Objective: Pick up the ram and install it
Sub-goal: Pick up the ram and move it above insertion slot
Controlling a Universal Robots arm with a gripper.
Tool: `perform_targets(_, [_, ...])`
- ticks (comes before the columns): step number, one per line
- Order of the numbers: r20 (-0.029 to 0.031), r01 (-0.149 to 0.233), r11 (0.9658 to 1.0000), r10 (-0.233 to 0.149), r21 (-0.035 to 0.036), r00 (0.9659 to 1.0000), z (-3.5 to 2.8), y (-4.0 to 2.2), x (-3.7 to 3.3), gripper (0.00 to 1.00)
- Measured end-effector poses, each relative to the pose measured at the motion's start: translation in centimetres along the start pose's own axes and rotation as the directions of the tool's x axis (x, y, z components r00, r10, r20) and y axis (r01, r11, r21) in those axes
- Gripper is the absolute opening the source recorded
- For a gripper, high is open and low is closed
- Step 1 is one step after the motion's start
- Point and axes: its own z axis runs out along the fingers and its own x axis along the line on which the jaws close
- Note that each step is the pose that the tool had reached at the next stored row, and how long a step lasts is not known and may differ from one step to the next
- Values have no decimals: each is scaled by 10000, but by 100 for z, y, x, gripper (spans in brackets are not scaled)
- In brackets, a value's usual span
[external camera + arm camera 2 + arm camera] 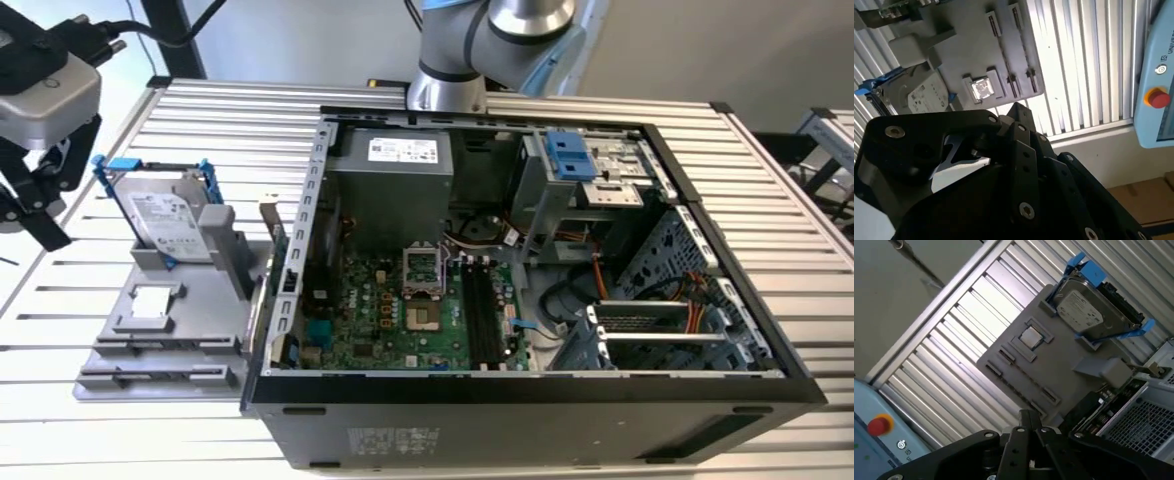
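Ram (1106,401), a long, thin, dark strip of circuit board studded with small parts, stands on its long edge in narrow holders at the near end of the grey fixture (1054,370) beside the open computer case (534,400). We see it in the first wrist view, clear of the black gripper body. Its long axis runs across the fixture, toward the case wall beside it. It has not been picked up.

On the same fixture, the small square silver chip (1030,337) lies flat in its recess. The silver, white-labelled hard drive (1081,310) leans in its blue-handled frame at the far end. The fixture rests on the ribbed metal tabletop (200,110), touching or just beside the case.

Inside the case, the green motherboard (387,320) lies face up, and long dark memory slots (481,310) run across it.

We see the gripper (1028,414) with its fingers drawn narrow, tips close together and nothing between them. In the exterior view it hangs over the tabletop at that view's left, on the far side of the fixture from the case and well apart from the ram.
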Motion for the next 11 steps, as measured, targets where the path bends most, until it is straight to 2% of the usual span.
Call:
perform_targets(2, [-15,363,9993,-363,-1,9993,0,0,0,0])
perform_targets(5, [-27,904,9959,-904,6,9959,0,-1,0,0])
perform_targets(8, [-27,1457,9893,-1457,30,9893,0,0,0,0])
perform_targets(11, [-22,1979,9802,-1979,61,9802,0,0,0,0])
